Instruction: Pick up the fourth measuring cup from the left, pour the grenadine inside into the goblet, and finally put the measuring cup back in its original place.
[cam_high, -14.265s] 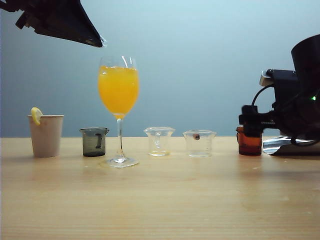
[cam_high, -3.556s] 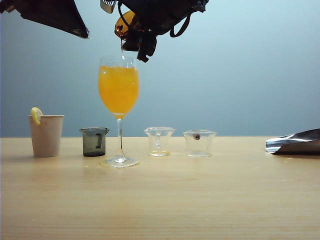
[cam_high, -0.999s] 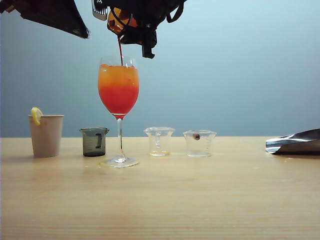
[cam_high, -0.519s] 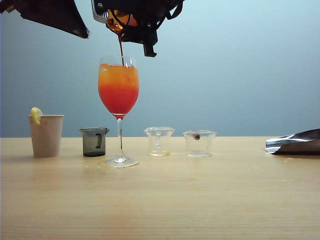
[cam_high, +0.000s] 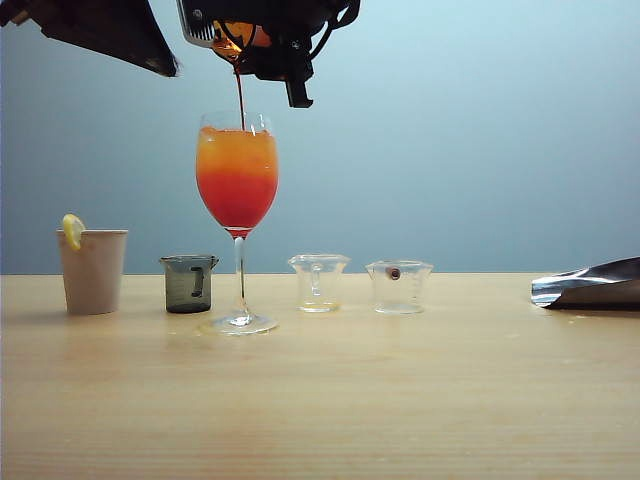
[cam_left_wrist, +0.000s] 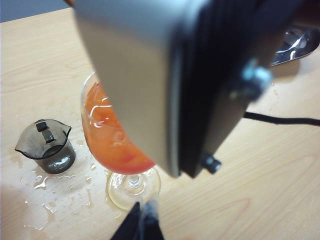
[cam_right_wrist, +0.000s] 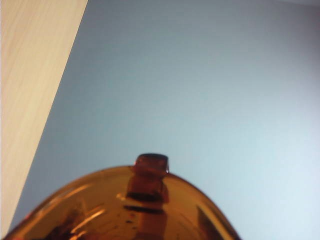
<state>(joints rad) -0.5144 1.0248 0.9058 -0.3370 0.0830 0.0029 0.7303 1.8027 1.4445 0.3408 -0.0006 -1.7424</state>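
pouring grenadine (cam_high: 240, 98) into goblet (cam_high: 237, 180); right tool (cam_high: 262, 48) gripping fourth measuring cup (cam_right_wrist: 135, 210); left tool (cam_high: 172, 68) idle

No text, label, brand or number can be read anywhere in these views. The clear measuring cup (cam_high: 399, 286) standing furthest right on the table (cam_high: 320, 400) may carry faint graduation lines on its wall, but they are too small and pale to make out as figures. The amber measuring cup (cam_right_wrist: 130, 210) shows only raised ridges in its plastic close to the right wrist camera, no legible marking.
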